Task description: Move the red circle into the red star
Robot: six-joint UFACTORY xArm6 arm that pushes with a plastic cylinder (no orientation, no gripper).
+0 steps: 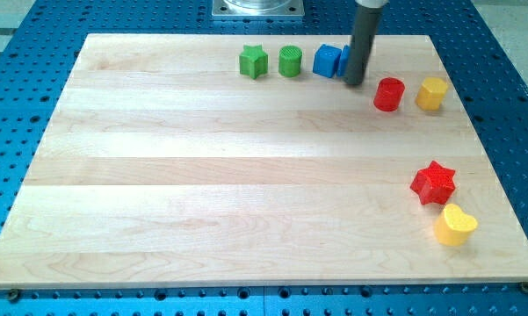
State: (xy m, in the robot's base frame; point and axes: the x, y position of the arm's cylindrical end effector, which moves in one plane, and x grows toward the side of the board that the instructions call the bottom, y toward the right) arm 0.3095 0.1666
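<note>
Eight small coloured plastic blocks stand on the pale wooden desk [202, 175], which rests on a blue perforated base [18, 132]. The red circle — a short red plastic cylinder [388, 94] — stands near the view's top right, upright, with a yellow plastic block of rounded shape [431, 92] just beside it on the view's right. The red star, a flat-topped red plastic block [433, 183], lies well apart from it, toward the view's bottom right, with a yellow heart-shaped plastic block [454, 225] just beside it below. Along the view's top sit a green plastic star [254, 61], a green plastic cylinder [289, 61] and two blue plastic blocks [328, 60], one partly hidden by the rod.

End effector: a plain dark rod, with no jaws to be apart or together and clamped on nothing. My tip [355, 83] rests near the red cylinder, to its upper left in the view, not touching it, and just beside a blue block.

Handling judgement: the red cylinder looks light, rigid and free to slide on the smooth wood. Its round wall will likely deflect an off-centre push — contact belongs on its top side in the view, opposite the red star.
</note>
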